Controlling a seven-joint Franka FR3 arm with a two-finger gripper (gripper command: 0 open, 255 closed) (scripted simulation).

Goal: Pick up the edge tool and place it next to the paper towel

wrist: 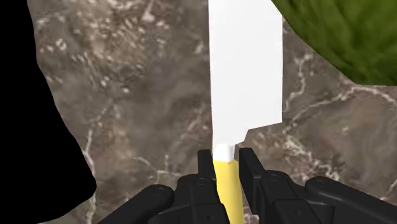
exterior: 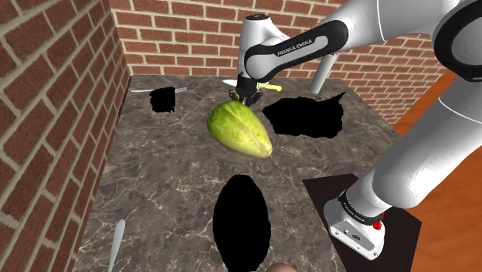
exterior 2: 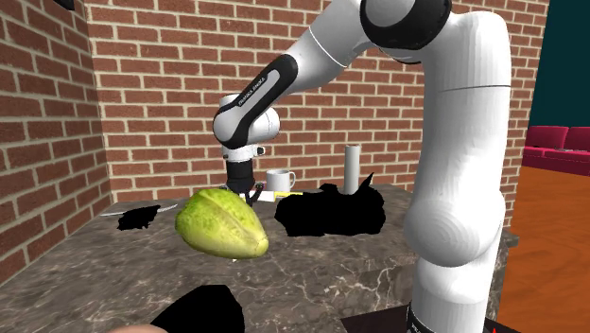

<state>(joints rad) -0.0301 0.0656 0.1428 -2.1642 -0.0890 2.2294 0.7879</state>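
Stand point(exterior: 320, 193), shoulder view: it is sitting closest, at the lower right, with my arm point(exterior: 417, 154) reaching up and left over the marbled desk point(exterior: 162, 178). My gripper point(exterior: 247, 96) is hanging just behind a green leafy head point(exterior: 241, 130). The knife point(exterior: 270, 86), the edge tool with its white blade and yellow handle, is lying crosswise in it. The paper towel point(exterior: 323, 73), a pale upright roll, is standing by the brick wall toward this view's right, beyond a black area point(exterior: 305, 116) in the desk top.

Second exterior view: my gripper point(exterior 2: 244, 184) is pointing straight down between the green leafy head point(exterior 2: 222, 222) and a white mug point(exterior 2: 279, 180). I judge the vertical approach is giving it room from both. The paper towel point(exterior 2: 352, 168) is standing well to this view's right.

Wrist view: my gripper point(wrist: 227, 156) is clamping the yellow handle point(wrist: 228, 191) just where it meets the blade point(wrist: 245, 70), with fingers point(wrist: 205, 162) pressing on both sides. Grasping so near the blade is, I judge, limiting how much the knife can swing. Whether it is resting on the desk point(wrist: 127, 95) or clear of it, I cannot tell.
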